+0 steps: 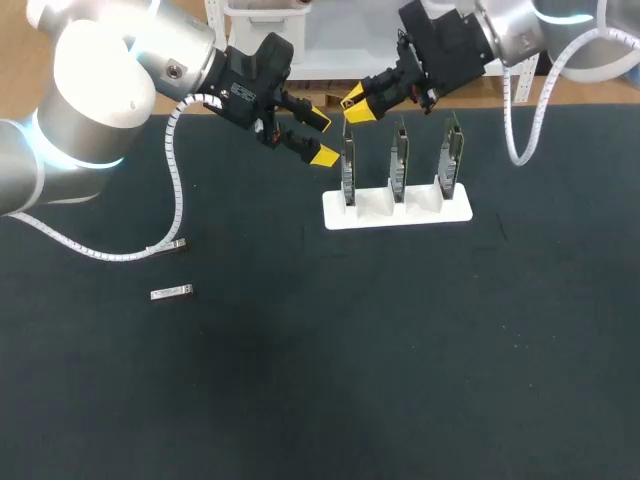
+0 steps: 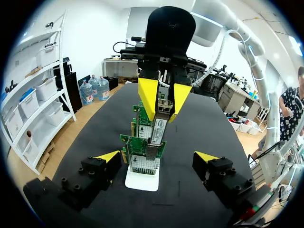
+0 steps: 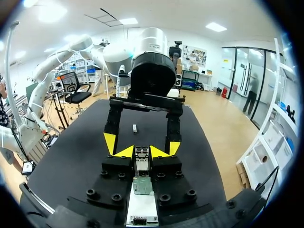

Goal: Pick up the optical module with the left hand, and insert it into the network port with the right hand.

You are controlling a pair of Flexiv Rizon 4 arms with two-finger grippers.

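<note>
On the black table mat [image 1: 400,380] a loose module [image 1: 171,292] lies at nine o'clock. At one o'clock a white rack [image 1: 397,212] holds three upright cards [image 1: 400,160]. Just beyond, the left gripper [image 1: 322,140] hangs wide open, holding nothing. The right gripper [image 1: 355,106] pinches the optical module [image 2: 159,121] against the top of the leftmost card [image 1: 348,172].

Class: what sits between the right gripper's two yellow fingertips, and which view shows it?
The optical module, clamped from both sides by the right gripper above a network card. The right wrist view shows it best.
</note>
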